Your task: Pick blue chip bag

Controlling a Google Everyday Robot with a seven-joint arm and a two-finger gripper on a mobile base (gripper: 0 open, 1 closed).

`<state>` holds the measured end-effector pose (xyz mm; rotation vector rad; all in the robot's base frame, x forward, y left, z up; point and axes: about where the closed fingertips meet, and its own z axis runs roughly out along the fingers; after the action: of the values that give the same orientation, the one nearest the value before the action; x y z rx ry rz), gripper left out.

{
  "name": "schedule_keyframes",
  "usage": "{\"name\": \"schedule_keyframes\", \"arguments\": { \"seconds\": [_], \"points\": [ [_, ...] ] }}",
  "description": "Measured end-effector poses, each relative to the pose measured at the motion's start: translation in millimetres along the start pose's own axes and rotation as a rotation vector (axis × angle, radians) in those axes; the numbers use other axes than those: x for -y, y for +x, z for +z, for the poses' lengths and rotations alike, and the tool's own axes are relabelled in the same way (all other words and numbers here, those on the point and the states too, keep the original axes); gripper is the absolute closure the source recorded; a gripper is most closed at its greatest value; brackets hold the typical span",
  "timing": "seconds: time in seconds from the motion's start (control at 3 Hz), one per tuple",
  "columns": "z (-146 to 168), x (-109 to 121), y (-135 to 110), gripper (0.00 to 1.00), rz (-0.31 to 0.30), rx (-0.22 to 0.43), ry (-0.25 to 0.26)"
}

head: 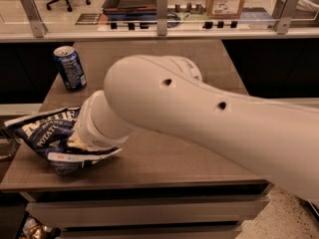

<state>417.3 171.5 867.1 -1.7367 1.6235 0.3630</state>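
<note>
The blue chip bag (42,132) lies crumpled at the front left corner of the brown table (164,158), dark blue foil with white lettering and white edges. My gripper (76,139) is at the end of the big white arm (199,108), closed on the bag's right side. The white wrist (97,126) covers most of it and part of the bag.
A small blue soda can (70,67) stands upright at the back left of the table. The arm crosses the table from the lower right. A glass rail with metal posts (161,6) runs behind the table. Drawer fronts (149,213) sit below the front edge.
</note>
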Motion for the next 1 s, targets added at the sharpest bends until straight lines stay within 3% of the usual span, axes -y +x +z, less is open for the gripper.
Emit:
{"name": "schedule_keyframes", "arguments": {
  "seconds": [0.67,1.0],
  "points": [
    [-42,97,-1,1.00,-0.076,-0.046,-0.011],
    [-81,143,-19,1.00,-0.122,-0.038,0.042]
  ]
}}
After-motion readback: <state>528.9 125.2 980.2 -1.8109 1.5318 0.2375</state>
